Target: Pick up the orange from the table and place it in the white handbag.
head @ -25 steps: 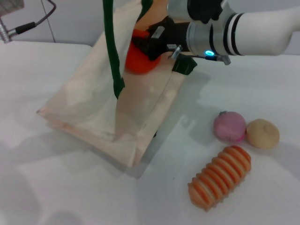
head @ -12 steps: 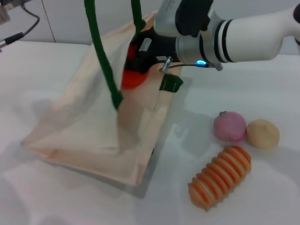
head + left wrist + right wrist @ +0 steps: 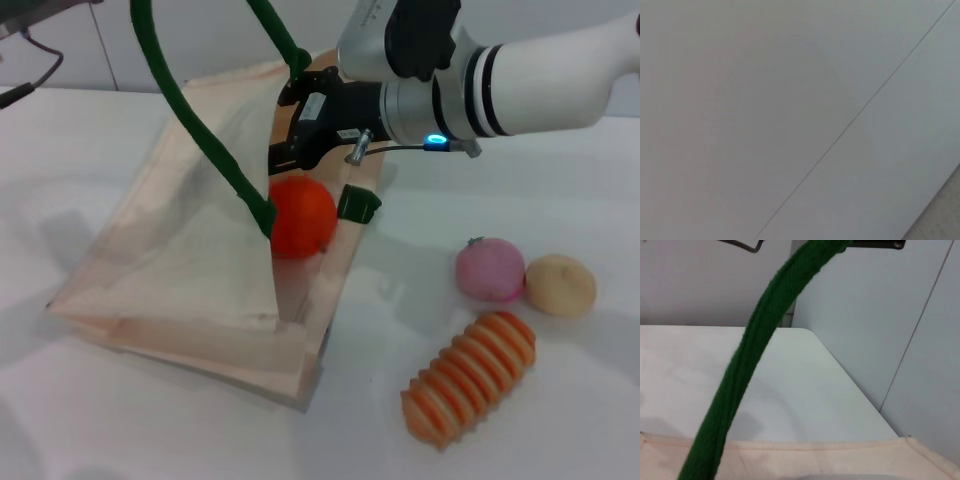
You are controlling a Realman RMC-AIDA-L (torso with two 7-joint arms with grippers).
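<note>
The orange (image 3: 303, 217) lies free in the open mouth of the white handbag (image 3: 190, 250), on its inner fabric, next to a green tab (image 3: 358, 203). My right gripper (image 3: 292, 135) hovers just above the orange, open and empty, between the bag's two edges. One dark green handle (image 3: 190, 110) is pulled up and out of the head view at the top left; the left gripper is out of view. The right wrist view shows that handle (image 3: 740, 380) and the bag's cream rim (image 3: 790, 452). The left wrist view shows only a wall.
On the white table (image 3: 520, 190) to the right of the bag lie a pink round item (image 3: 490, 268), a small tan ball (image 3: 561, 284) and a ridged orange-and-cream striped oblong item (image 3: 470, 377). A dark cable (image 3: 25, 85) hangs at the far left.
The orange has left my right gripper and dropped lower into the bag's mouth. The raised handle has moved left, and the bag's mouth has narrowed a little.
</note>
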